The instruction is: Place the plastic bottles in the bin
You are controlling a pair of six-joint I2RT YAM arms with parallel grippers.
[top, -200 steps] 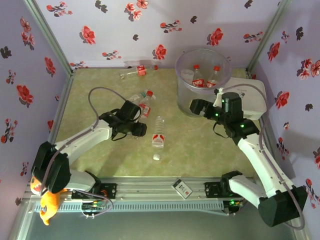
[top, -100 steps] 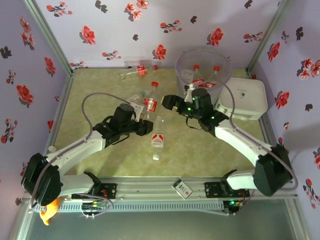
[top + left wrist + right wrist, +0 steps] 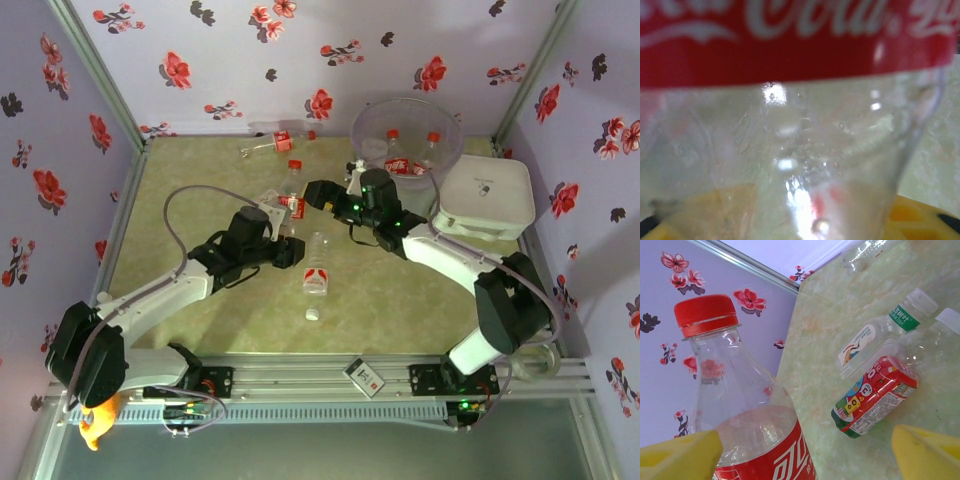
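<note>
Mostly clear bottle (image 3: 737, 390), red cap (image 3: 706, 314), red label (image 3: 772, 460).

Your right jaws have swung from the bin (image 3: 358, 135) to straddle the red-capped bottle (image 3: 295, 190) that your left jaws stood upright.

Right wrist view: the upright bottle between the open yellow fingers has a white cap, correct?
Not quite: the cap is red, not white. The right wrist view shows it on the upright bottle between the right gripper's open yellow fingers.
</note>
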